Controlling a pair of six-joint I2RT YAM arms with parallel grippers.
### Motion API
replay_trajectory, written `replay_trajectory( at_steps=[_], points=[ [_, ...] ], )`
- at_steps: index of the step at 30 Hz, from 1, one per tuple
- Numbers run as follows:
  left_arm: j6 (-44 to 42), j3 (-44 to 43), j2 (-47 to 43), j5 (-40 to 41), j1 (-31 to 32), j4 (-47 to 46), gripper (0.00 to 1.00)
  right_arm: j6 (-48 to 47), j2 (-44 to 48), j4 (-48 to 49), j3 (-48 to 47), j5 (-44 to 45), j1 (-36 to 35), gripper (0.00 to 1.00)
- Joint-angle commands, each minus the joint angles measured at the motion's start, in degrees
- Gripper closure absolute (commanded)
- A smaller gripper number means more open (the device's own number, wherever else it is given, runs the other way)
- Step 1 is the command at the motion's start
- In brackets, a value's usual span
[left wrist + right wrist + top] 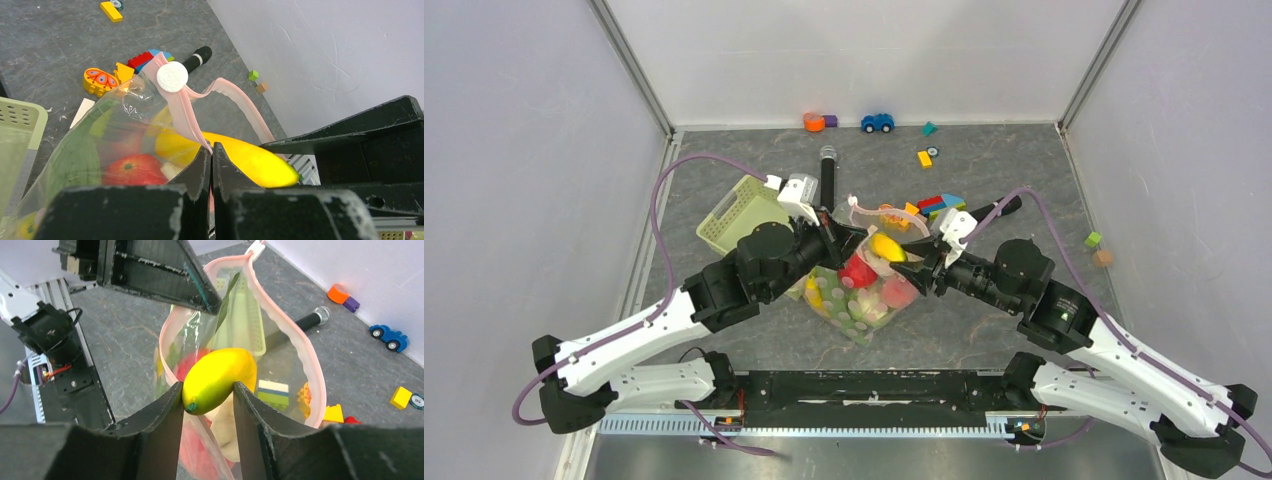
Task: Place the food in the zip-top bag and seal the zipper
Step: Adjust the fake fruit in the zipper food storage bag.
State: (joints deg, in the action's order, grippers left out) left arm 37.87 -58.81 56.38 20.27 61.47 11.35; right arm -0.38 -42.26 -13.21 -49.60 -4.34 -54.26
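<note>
The clear zip-top bag (864,305) lies mid-table with a red tomato (134,170) and other food inside. My left gripper (212,147) is shut on its pale pink zipper (180,107), lifting the near edge so the mouth gapes. A white slider (172,77) sits on the strip. In the right wrist view the zipper (300,345) rings the open mouth. My right gripper (207,387) is closing on the yellow banana (220,377), a finger on either side of it, right at the bag's mouth. The banana (886,246) shows between the two grippers from above.
A pale green basket (742,213) stands left of the bag, with a black microphone (828,175) behind it. Coloured blocks (939,205) lie just beyond the bag. A blue toy car (877,122) and several small blocks sit by the back wall.
</note>
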Motion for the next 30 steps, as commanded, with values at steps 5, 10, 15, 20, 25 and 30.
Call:
replay_trajectory(
  at_steps=[5, 10, 15, 20, 25, 30],
  points=[
    [-3.7, 1.2, -2.4, -7.5, -0.1, -8.4, 0.98, 3.5, -3.2, 9.1, 0.0, 3.7, 0.0, 0.58],
    [-4.3, 2.2, -3.1, -10.2, -0.1, -10.1, 0.98, 3.6, -7.6, 11.0, -1.1, 7.3, 0.0, 0.59],
    [-4.7, 3.3, -3.7, -13.8, -0.1, -13.0, 0.98, 4.2, -11.1, 14.5, -1.5, 8.6, 0.0, 0.63],
    [-4.8, 3.5, -3.8, -13.3, -0.1, -13.3, 0.98, 4.6, -14.0, 15.2, -2.6, 3.2, 0.0, 0.64],
    [-4.5, 5.5, -5.3, -10.9, -0.1, -15.2, 0.98, 4.1, -14.1, 15.3, -3.0, -6.6, 0.0, 0.64],
    [-4.8, 5.7, -5.5, -12.4, -0.1, -16.1, 0.98, 5.8, -14.8, 18.1, -3.0, -10.2, 0.0, 0.65]
  ],
)
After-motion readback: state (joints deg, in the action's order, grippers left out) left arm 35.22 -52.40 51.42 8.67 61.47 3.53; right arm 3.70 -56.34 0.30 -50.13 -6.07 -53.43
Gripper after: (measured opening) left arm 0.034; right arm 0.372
